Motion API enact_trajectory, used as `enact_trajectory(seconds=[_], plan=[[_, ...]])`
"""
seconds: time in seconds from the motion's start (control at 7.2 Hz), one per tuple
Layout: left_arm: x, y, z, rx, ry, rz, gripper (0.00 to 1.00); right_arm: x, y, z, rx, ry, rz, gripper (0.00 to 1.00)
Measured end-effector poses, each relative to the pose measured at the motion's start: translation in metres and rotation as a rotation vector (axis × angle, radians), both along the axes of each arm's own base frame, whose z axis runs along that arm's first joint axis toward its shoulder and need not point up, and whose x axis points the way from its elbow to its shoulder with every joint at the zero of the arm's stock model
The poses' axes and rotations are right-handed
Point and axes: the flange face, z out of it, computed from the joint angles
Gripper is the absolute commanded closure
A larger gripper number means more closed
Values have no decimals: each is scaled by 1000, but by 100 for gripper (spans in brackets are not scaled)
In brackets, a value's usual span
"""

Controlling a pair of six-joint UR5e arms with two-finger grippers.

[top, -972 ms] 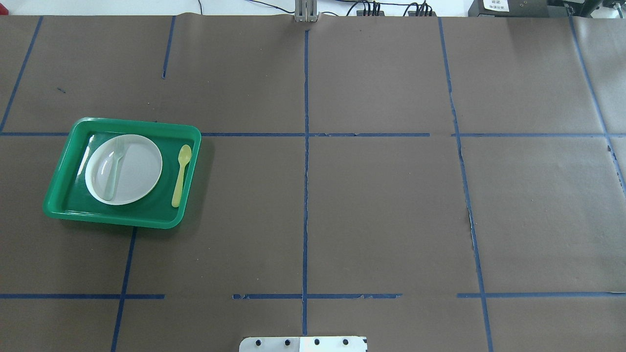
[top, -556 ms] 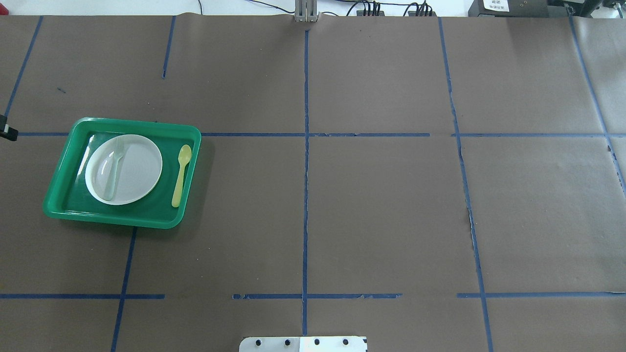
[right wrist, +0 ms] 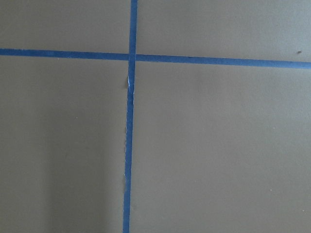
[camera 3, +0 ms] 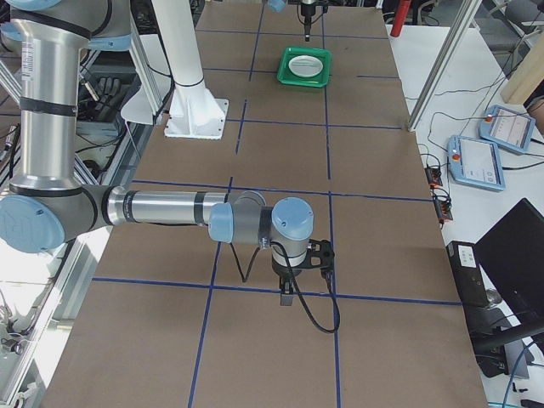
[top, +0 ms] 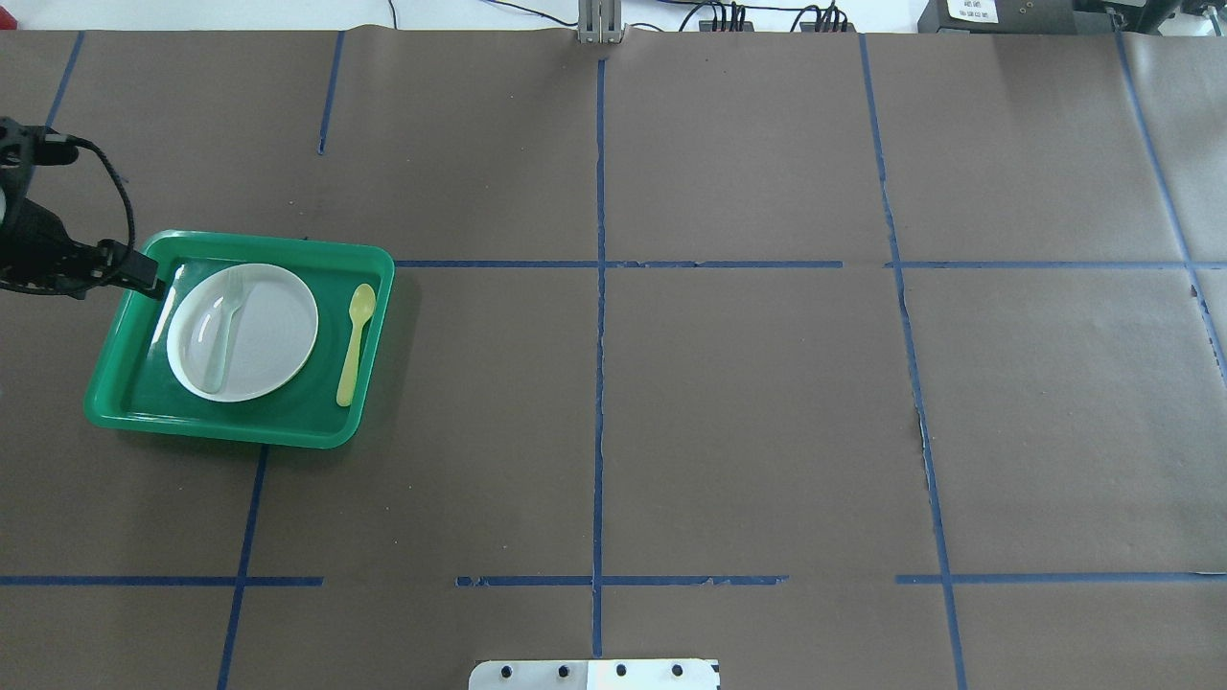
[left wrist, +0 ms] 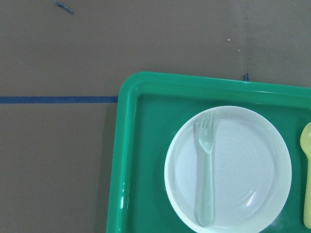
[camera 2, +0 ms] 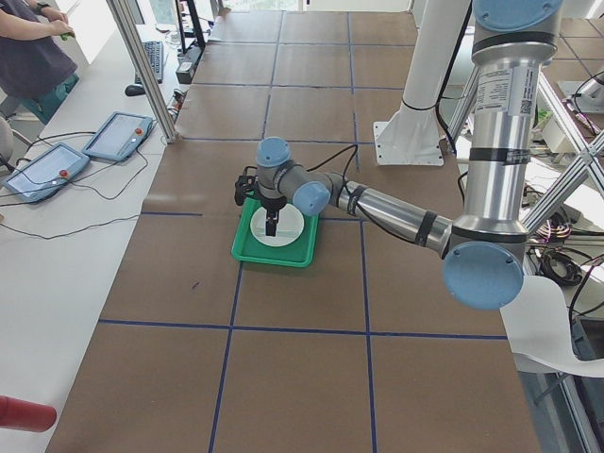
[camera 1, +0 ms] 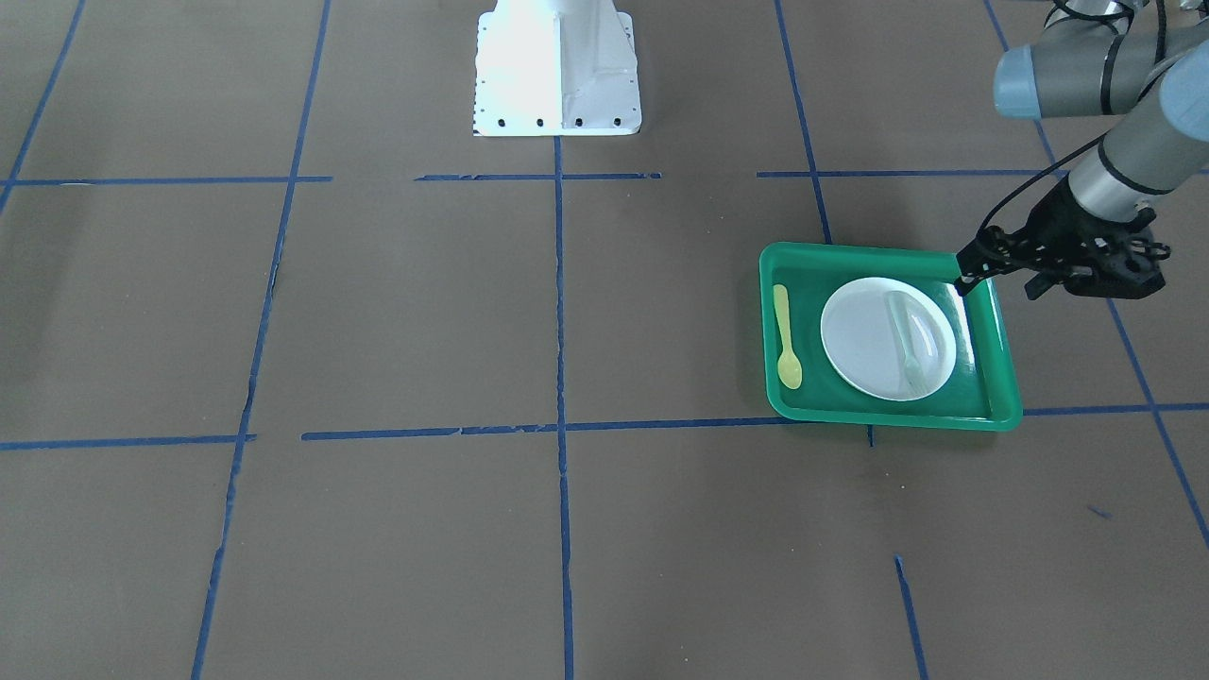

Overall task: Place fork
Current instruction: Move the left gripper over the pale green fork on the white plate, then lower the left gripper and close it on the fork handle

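The pale fork (top: 222, 331) lies flat on the white plate (top: 268, 335) inside the green tray (top: 240, 436), tines toward the far side. It also shows in the front view (camera 1: 909, 342) and in the left wrist view (left wrist: 205, 170). My left gripper (top: 153, 281) hovers over the tray's far left corner, above and to the left of the fork; it is open and empty, and it also shows in the front view (camera 1: 963, 274). My right gripper (camera 3: 286, 299) shows only in the right side view, over bare table, and I cannot tell its state.
A yellow spoon (top: 353, 345) lies in the tray to the right of the plate. The table is brown paper with blue tape lines. The robot's white base plate (top: 594, 674) sits at the near edge.
My left arm has come into the overhead view from the left edge and moved right to the tray's far left corner. The fork, plate, spoon and tray have not moved.
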Motion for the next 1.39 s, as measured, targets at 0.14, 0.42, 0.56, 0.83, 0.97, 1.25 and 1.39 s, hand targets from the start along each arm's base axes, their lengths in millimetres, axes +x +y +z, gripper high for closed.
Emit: enact_trajectory(seconds=[0.14,0.42,0.56,0.83,0.97,1.25,1.39], plan=[[31,-6,3,-23,-3,20,0,0,0,0,0,0,0,0],[63,-12,12,-30,-20,35,3,0,0,0,0,0,0,0],[70,-13,19,-22,-28,34,10,0,0,0,0,0,0,0],[79,-16,35,-17,-28,32,15,0,0,0,0,0,0,0],[83,-16,41,-19,-27,33,18,0,0,0,-1,0,0,0],[93,-13,43,-31,-24,38,23,0,0,0,0,0,0,0],[98,-13,40,-36,-21,38,30,0,0,0,0,0,1,0]])
